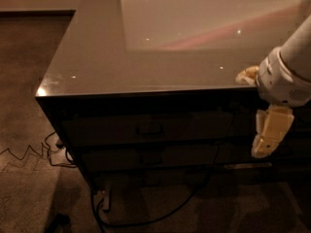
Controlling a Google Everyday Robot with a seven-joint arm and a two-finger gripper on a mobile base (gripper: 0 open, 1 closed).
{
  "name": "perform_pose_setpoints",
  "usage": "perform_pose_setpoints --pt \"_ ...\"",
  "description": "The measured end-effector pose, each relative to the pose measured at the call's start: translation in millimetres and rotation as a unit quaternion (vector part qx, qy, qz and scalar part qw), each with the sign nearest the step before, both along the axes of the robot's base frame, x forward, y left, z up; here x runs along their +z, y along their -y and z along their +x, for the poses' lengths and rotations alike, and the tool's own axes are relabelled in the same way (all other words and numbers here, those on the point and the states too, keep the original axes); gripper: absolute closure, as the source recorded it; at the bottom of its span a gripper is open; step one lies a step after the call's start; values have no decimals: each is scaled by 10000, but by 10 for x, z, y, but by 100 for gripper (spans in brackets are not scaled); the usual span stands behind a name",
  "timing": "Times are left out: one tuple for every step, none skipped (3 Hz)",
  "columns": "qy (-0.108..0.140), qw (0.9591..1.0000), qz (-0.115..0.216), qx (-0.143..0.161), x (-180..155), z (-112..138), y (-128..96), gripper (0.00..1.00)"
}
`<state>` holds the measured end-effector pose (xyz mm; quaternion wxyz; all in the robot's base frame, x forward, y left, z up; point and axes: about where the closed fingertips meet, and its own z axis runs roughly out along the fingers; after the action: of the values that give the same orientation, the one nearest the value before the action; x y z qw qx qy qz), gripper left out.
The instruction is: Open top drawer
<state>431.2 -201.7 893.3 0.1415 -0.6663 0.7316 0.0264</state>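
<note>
Rightward, gripper (266, 135) pointing down, top drawer (107, 130) shut, handle (149, 128) well apart

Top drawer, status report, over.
Gripper low before the cabinet front, well right of handle. Top drawer shut. Nothing seen between gripper and handle.

Glossy worktop (92, 57) reflects light spots. Tangled cables (54, 150) lie on brown carpet (24, 81) below its front-left corner. Gripper (262, 152) hangs just off the front edge, right of the top drawer's handle.

gripper (262, 147) right of top drawer (107, 130), unobstructed
</note>
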Motion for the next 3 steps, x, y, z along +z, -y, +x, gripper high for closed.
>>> perform_pose_setpoints --pt "11 9999 -14 111 -19 5 2 0" --pt "154 9996 -26 232 36 -33 -44 0" --pt "361 9970 49 687 -60 -229 -197 0"
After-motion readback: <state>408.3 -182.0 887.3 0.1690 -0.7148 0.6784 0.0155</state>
